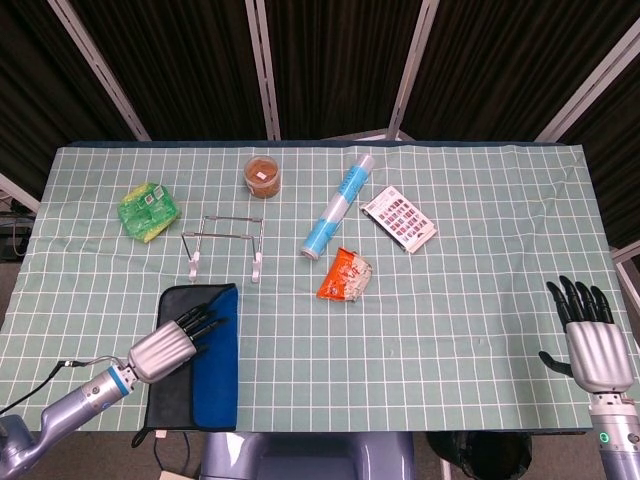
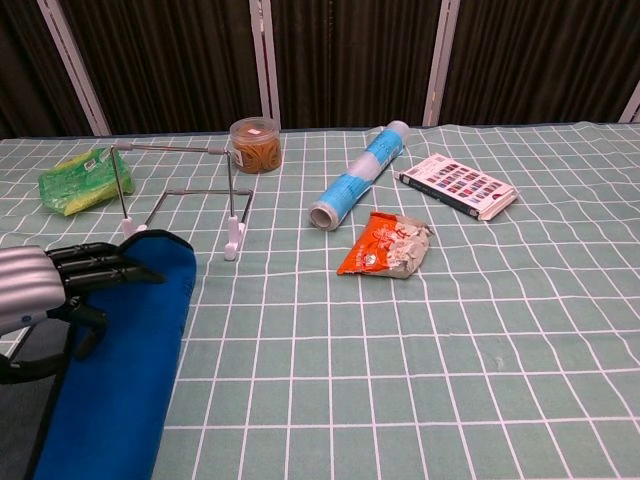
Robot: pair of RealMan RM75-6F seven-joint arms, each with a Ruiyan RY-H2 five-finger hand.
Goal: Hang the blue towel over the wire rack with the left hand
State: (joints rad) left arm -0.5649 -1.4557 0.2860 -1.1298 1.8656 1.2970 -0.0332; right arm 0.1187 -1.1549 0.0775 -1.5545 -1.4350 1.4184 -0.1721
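Note:
The towel lies at the table's front left, black side up, with its right part folded over to show a blue face (image 1: 215, 368) (image 2: 118, 370). My left hand (image 1: 172, 342) (image 2: 45, 285) is on the fold's left rim, fingers (image 2: 108, 265) stretched over the cloth and thumb beneath, pinching the towel's edge. The wire rack (image 1: 195, 258) (image 2: 182, 192) stands upright and bare just beyond the towel. My right hand (image 1: 594, 340) hovers by the table's front right corner, fingers spread, holding nothing.
Behind the rack sit a green packet (image 1: 148, 211) and a jar of brown rubber bands (image 1: 263, 176). A blue roll (image 1: 337, 206), a printed box (image 1: 399, 221) and an orange snack bag (image 1: 345, 275) lie right of the rack.

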